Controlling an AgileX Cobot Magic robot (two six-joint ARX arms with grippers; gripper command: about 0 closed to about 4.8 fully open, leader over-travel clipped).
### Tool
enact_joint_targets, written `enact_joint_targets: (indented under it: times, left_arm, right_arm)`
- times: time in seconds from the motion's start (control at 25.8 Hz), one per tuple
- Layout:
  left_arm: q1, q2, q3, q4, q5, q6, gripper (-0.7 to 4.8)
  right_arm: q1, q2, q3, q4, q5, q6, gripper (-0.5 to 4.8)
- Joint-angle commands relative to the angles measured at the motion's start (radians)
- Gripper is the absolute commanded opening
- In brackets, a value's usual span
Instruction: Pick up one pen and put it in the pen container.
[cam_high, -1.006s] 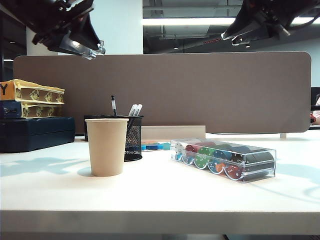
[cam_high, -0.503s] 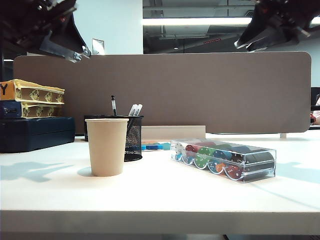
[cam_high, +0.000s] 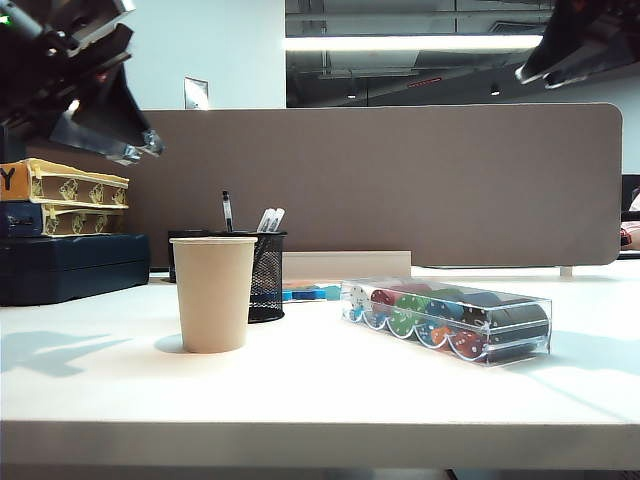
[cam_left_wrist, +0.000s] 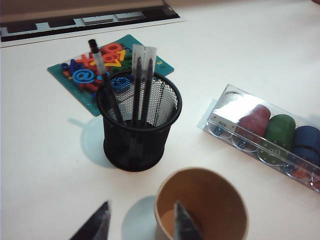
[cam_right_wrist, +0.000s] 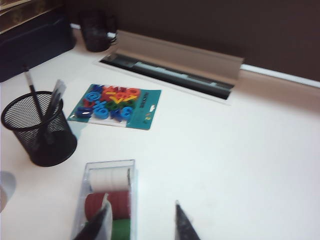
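The black mesh pen container (cam_high: 266, 275) (cam_left_wrist: 137, 125) (cam_right_wrist: 40, 130) stands on the white table just behind the paper cup (cam_high: 213, 292) (cam_left_wrist: 200, 205). The pen (cam_high: 227, 210) (cam_left_wrist: 102, 70) (cam_right_wrist: 31, 92), black with a pale section, stands upright inside it beside two white-tipped pens (cam_high: 270, 219) (cam_left_wrist: 142, 70). My left gripper (cam_high: 150, 148) (cam_left_wrist: 141, 212) hangs open and empty high at the left, above the cup. My right gripper (cam_high: 525, 72) (cam_right_wrist: 141, 212) is open and empty high at the right, over the near end of the chip case.
A clear case of coloured chips (cam_high: 450, 320) (cam_left_wrist: 270, 132) (cam_right_wrist: 107, 200) lies right of the cup. A teal card of letter magnets (cam_left_wrist: 107, 65) (cam_right_wrist: 117, 105) lies behind the container. Stacked boxes (cam_high: 70, 230) sit at the left, with a brown partition (cam_high: 400, 180) along the back.
Both arms have drawn outward in the exterior view: the left gripper moved left and lower, the right gripper moved right. Nothing on the table has shifted, and both grippers stay open.
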Motion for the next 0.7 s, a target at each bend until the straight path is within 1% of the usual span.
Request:
enact_joint_targets:
  times: [0.04,0.08,0.19,0.5,0.7]
  left_arm:
    - [0.001,-0.048,-0.037,0.048,-0.026,-0.014,1.61]
    - [0.001,-0.085,-0.065,0.053,-0.047,-0.014,1.61]
    - [0.001,-0.14,-0.105,0.056,-0.066,-0.014,1.61]
    - [0.001,-0.253,-0.212,0.076,-0.13,-0.015,1.61]
    - [0.001,-0.317,-0.298,0.094,-0.143,-0.061,1.61]
  right_arm:
    - [0.001,-0.048,-0.024,0.021,0.04,-0.018,1.59]
    - [0.001,-0.076,-0.048,0.022,0.048,-0.024,1.59]
    - [0.001,-0.105,-0.081,0.016,0.048,-0.024,1.59]
    - [0.008,-0.157,-0.176,0.018,0.057,-0.023,1.59]
    - [0.008,-0.224,-0.224,0.016,0.098,-0.02,1.59]
